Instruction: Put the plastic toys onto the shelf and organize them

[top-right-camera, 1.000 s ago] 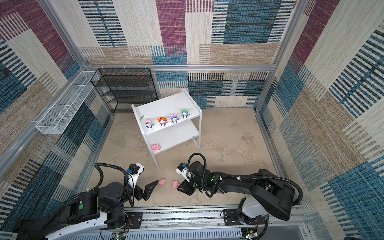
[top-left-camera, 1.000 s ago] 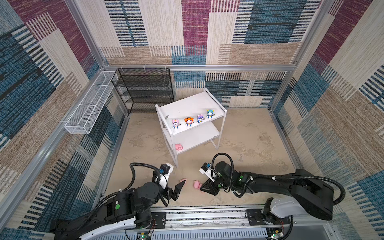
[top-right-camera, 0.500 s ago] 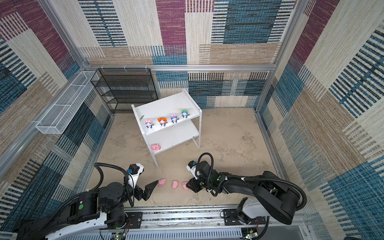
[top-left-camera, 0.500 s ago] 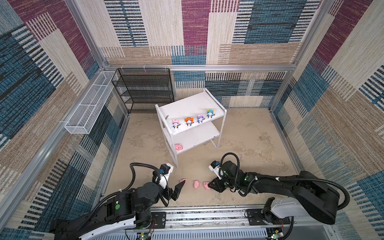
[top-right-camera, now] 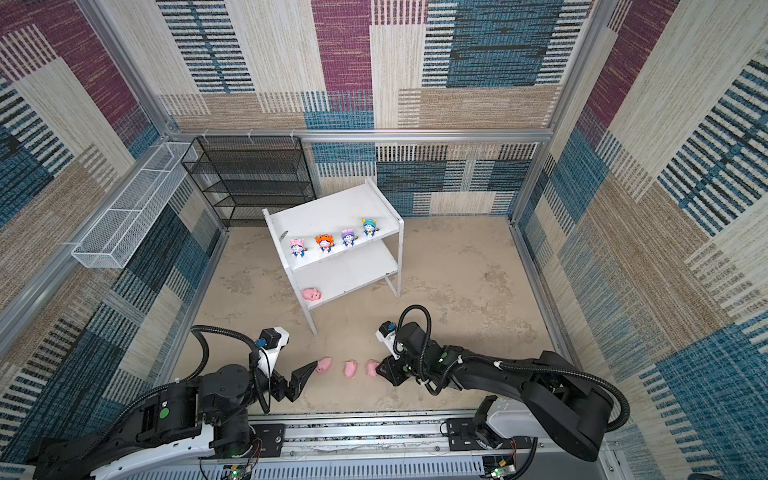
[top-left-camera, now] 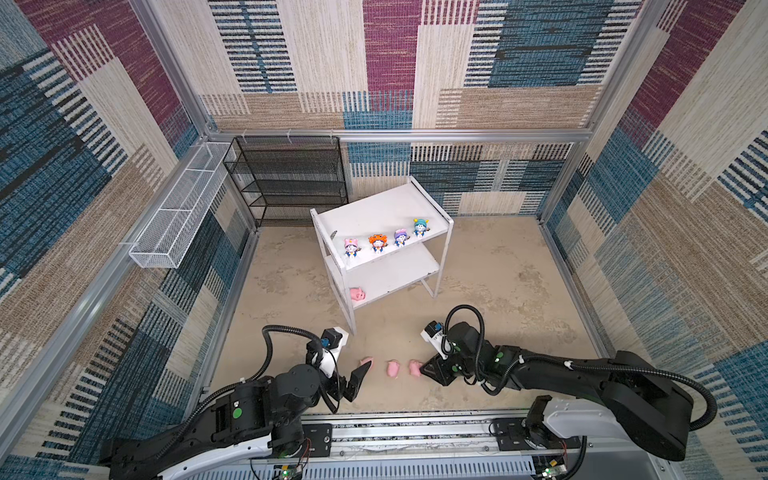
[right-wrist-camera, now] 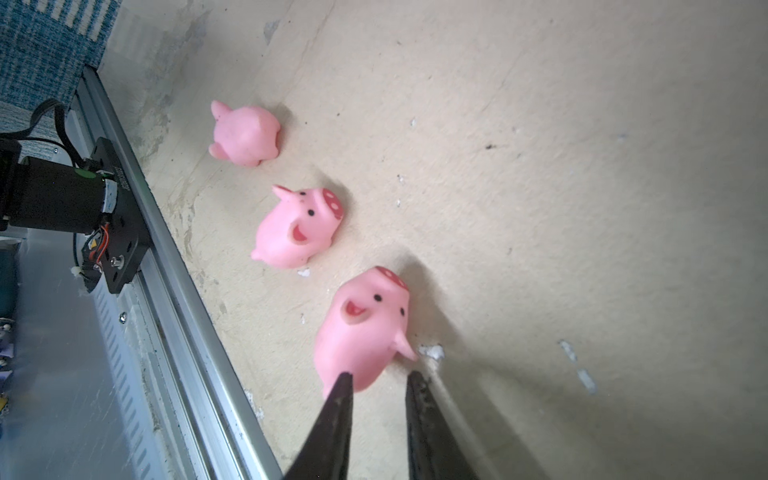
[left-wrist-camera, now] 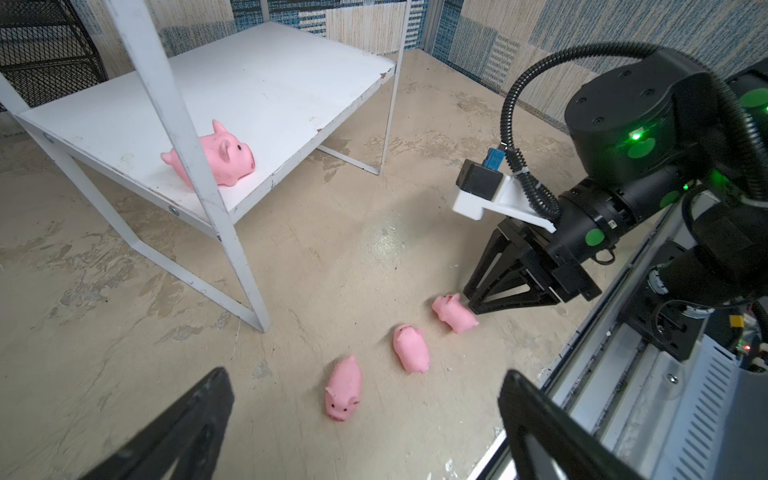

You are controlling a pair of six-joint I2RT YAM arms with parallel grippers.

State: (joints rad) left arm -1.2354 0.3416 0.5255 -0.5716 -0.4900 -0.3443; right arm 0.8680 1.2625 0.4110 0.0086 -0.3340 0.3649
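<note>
1. Fingers (right-wrist-camera: 419, 415) of the right gripper (right-wrist-camera: 380, 376) stand narrowly apart with only bare floor (right-wrist-camera: 582, 166) in the gap; they grip nothing
2. Just past those tips lies the right pig (right-wrist-camera: 363, 328), its rear end against one tip, though I cannot tell if they truly touch; its long axis runs away from the fingers, snout leading, toward about 11 o'clock in both top views
3. At 9 o'clock of it, near but apart, lies the middle pig (right-wrist-camera: 297, 228), long axis on the 12-to-6 line, snout toward 12 o'clock and the shelf (top-left-camera: 374, 208)
4. On the left gripper (left-wrist-camera: 365, 374) the fingers are spread wide and empty
5. Just ahead of those wide tips, midway across their spread, lies the left pig (left-wrist-camera: 343, 390), long axis in line with the gripper's reach, snout facing back at it, about 8 o'clock in both top views
6. These three pigs make a row on the 9-to-3 line of the floor, at 6 o'clock of the shelf
7. On the lower board, at its 7 o'clock corner, stands the shelf pig (left-wrist-camera: 226, 158), upright, long axis along the front edge, snout toward about 4 o'clock; a shelf leg crosses it in the left wrist view
8. Along the upper board's front edge, from 8 o'clock to 2 o'clock, stand upright the pink-hooded figurine (top-left-camera: 351, 248), orange-hooded figurine (top-left-camera: 377, 243), purple-hooded figurine (top-left-camera: 400, 238) and teal-hooded figurine (top-left-camera: 419, 227), faces toward about 7 o'clock
</note>
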